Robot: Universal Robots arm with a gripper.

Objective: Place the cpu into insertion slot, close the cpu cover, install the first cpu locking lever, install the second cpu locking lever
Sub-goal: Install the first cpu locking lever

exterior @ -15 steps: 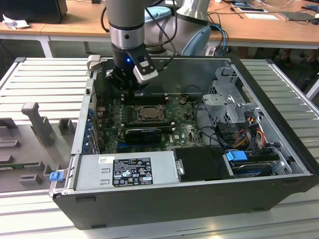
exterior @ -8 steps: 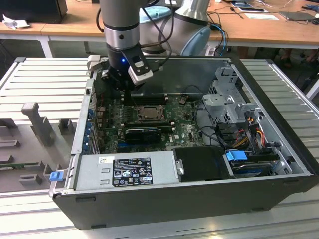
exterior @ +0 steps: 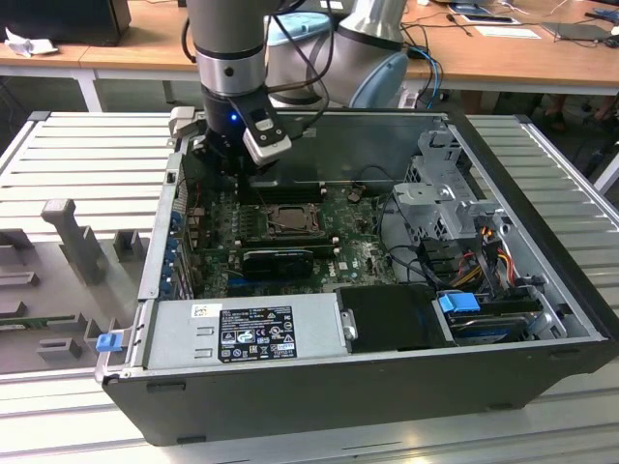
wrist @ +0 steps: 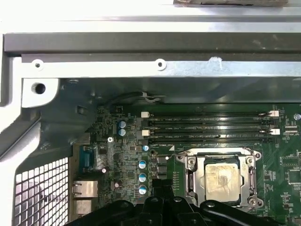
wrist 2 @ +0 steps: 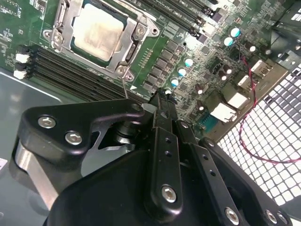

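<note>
**A:** Where does the cpu sit for us?

**B:** The cpu (wrist 2: 99, 30) lies flat in the insertion slot (wrist 2: 123, 70). The cpu cover (wrist 2: 66, 19) looks to be down around it, its window framing the chip.

**A:** And our hand?

**B:** Our hand (wrist 2: 163, 94) has its fingers pressed together, and we see nothing between them. It hangs just off one corner of the slot, not touching it.

**A:** Which way is the slot from us?

**B:** Toward the exterior view's right of the hand, and nearer that camera. A thin rod (wrist 2: 125, 89) runs from that near corner toward our fingertips. We judge it a locking lever, but we cannot tell whether it is latched.
</note>
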